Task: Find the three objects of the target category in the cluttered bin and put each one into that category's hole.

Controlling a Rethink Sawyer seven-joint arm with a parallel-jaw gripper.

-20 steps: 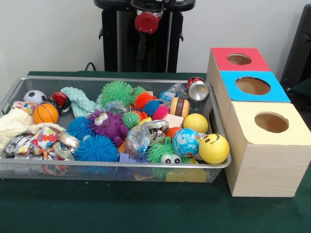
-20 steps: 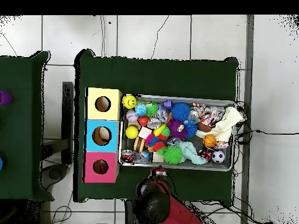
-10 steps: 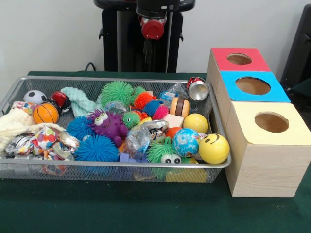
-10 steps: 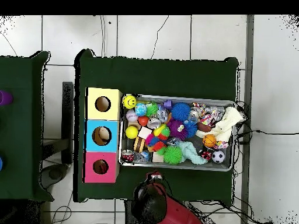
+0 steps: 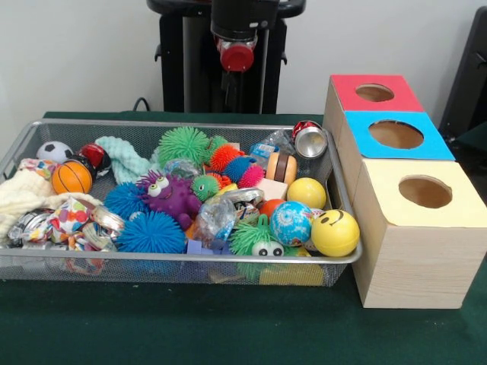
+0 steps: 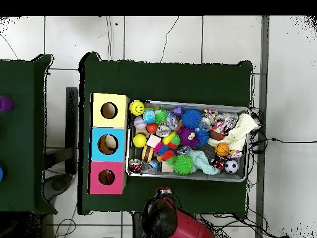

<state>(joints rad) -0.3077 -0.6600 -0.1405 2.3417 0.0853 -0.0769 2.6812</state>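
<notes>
Drawn back, arm (image 5: 237, 30) hangs behind the full bin (image 5: 183, 258)

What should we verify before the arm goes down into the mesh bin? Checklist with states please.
1. Red and black arm clear of the silver wire-mesh bin: ok, it hangs behind the bin's far rim.
2. Gripper state: cannot tell, the dark fingers below the red end of the arm do not show clearly enough.
3. Holes in the red-topped box, blue-topped box and yellow-topped box unobstructed: ok from the front; the overhead view shows something pale inside the blue one.
4. Toys contained: ok, none lie on the green table cloth.
5. Target reachable: cannot tell, category unknown; yellow smiley ball and purple spiky monster toy lie on top.
</notes>
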